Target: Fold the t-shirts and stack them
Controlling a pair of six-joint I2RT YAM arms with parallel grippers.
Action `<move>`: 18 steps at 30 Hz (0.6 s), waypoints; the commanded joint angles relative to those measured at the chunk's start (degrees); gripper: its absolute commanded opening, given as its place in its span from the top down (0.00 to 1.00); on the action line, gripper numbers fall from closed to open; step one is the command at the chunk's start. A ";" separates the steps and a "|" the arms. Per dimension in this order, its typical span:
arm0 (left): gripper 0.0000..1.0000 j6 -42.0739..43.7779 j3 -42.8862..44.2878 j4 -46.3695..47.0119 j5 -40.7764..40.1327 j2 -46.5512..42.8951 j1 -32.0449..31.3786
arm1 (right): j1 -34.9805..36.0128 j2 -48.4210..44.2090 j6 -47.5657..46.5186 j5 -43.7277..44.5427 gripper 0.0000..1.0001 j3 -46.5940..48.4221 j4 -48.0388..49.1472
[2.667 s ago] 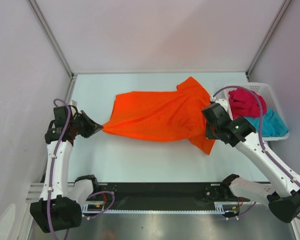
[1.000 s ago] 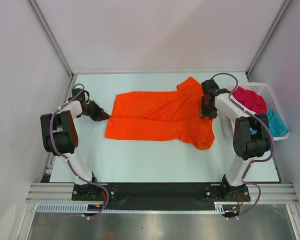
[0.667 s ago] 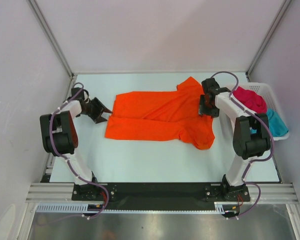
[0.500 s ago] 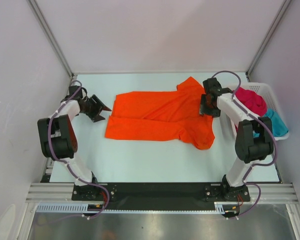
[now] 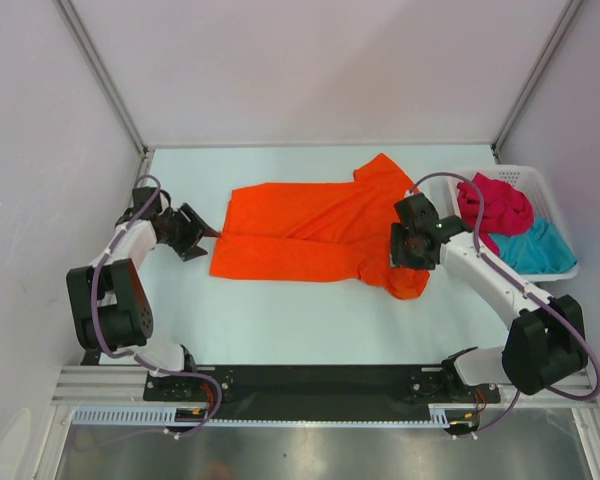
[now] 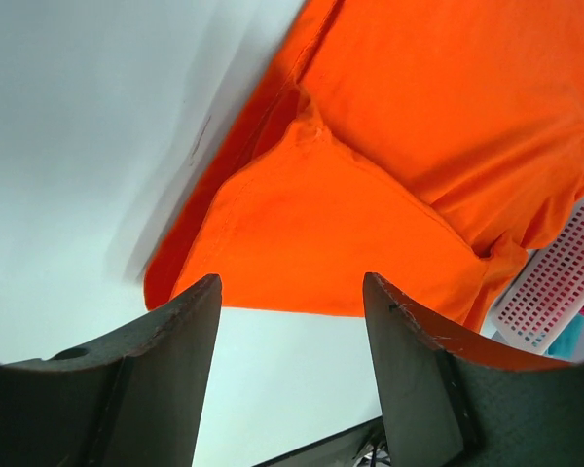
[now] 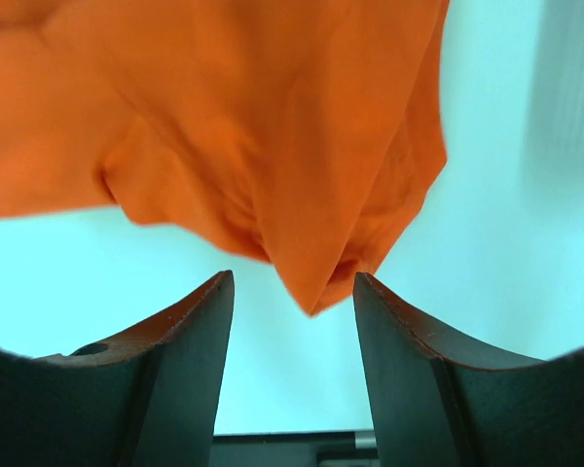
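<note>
Orange t-shirt point(image 5: 315, 235) lies spread sideways across the table point(image 5: 280, 320), one layer lapped over another, its near sleeve point(image 5: 408, 282) jutting out. The red t-shirt point(image 5: 492, 205) and teal t-shirt point(image 5: 536, 250) sit in the basket point(image 5: 563, 272). Both grippers are released and empty: left gripper point(image 6: 290, 292) just beside the hem point(image 5: 218, 255), right gripper point(image 7: 292, 287) above the sleeve. For the next fold, pinch both ends low and lift them together to keep the cloth taut.
</note>
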 commanded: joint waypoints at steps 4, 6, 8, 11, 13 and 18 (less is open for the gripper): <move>0.35 1.48 -2.95 1.83 1.18 -4.26 0.31 | 2.87 -3.99 4.87 0.31 0.43 -4.41 -1.66; 0.35 1.39 -3.83 2.44 1.71 -4.35 0.23 | 3.49 -4.34 5.49 0.84 0.43 -4.94 -1.66; 0.35 1.39 -4.62 3.15 1.88 -4.35 -0.12 | 3.67 -4.43 5.75 0.93 0.43 -5.65 -1.40; 0.36 1.48 -5.42 4.11 3.29 -3.82 -0.91 | 3.84 -3.56 5.84 0.84 0.43 -6.26 -0.52; 0.36 1.48 -5.77 4.64 4.34 -3.47 -1.18 | 4.11 -2.42 6.02 0.57 0.43 -6.61 0.09; 0.38 1.65 -5.95 5.17 4.78 -3.12 -1.36 | 4.46 -0.22 6.11 1.01 0.43 -7.41 2.03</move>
